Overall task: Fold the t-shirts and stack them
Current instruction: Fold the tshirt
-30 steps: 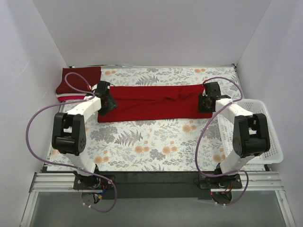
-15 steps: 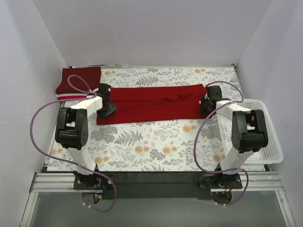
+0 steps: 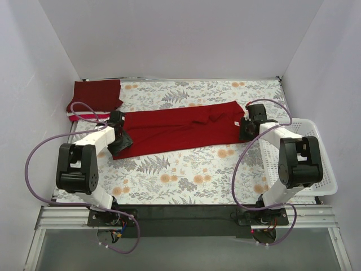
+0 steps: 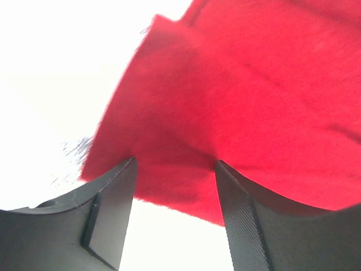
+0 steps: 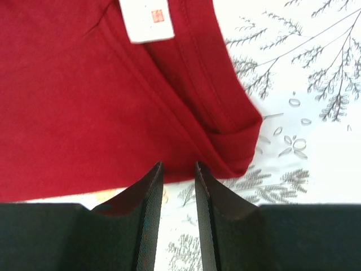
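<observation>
You've got the long t-shirt lying L-to-R across the table mid, w/ its L end nearer you than its R end. Left gripper sits at its L end, right gripper at its R end. T-shirt stack is in the far-L corner, behind the left gripper. Basket is at the R edge.

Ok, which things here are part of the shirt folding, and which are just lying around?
Part of the job: red t-shirt spread out; folded shirt stack, far left corner.
Just lying about: white lattice basket on the right; floral table cover.
</observation>
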Controlling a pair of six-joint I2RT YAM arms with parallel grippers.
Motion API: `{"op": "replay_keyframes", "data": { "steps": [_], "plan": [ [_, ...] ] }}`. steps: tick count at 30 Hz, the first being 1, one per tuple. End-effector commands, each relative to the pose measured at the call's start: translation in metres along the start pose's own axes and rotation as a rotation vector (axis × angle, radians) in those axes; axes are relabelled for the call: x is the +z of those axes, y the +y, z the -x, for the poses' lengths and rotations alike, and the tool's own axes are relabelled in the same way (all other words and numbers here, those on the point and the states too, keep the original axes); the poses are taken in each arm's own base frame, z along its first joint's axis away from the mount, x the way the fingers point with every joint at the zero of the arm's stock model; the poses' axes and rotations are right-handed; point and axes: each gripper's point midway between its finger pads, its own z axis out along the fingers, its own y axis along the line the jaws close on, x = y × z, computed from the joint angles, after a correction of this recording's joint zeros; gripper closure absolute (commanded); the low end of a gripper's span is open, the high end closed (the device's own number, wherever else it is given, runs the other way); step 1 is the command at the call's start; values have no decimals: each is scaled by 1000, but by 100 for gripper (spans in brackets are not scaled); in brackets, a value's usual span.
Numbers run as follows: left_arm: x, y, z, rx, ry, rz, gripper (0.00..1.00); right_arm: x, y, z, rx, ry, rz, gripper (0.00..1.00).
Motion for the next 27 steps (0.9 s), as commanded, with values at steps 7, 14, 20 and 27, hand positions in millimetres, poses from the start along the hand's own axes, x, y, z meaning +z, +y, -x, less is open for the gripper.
{"op": "replay_keyframes", "data": {
  "steps": [7,14,20,27],
  "plan": [
    [-58,-51,80,9,-227,-202,33,-41,62,31,-50,-115,213,65],
    [-14,-121,109,131,-208,-197,34,-32,88,29,-23,-113,298,65],
    [17,-137,102,184,-163,-139,38,-11,93,13,-16,-60,302,65],
    [35,-85,46,173,-2,17,40,21,77,3,-11,-4,208,65]
  ]
}}
